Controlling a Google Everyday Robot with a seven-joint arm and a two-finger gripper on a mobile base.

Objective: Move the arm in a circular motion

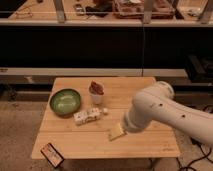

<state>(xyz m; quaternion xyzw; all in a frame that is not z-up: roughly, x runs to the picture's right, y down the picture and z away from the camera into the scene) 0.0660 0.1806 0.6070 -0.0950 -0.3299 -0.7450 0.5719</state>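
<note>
Arm (165, 112) reaches in from the right over the near-centre of the table (135, 87). Claw (116, 132), a pale flat tip, sits near-right of lying white bottle (88, 116). Can't tell its spread or contact. Green bowl (65, 101) far left.

Cream-white arm (165, 112), rounded segs w/ dark screw dots; pale-yellow gripper (116, 132) at tip.
</note>
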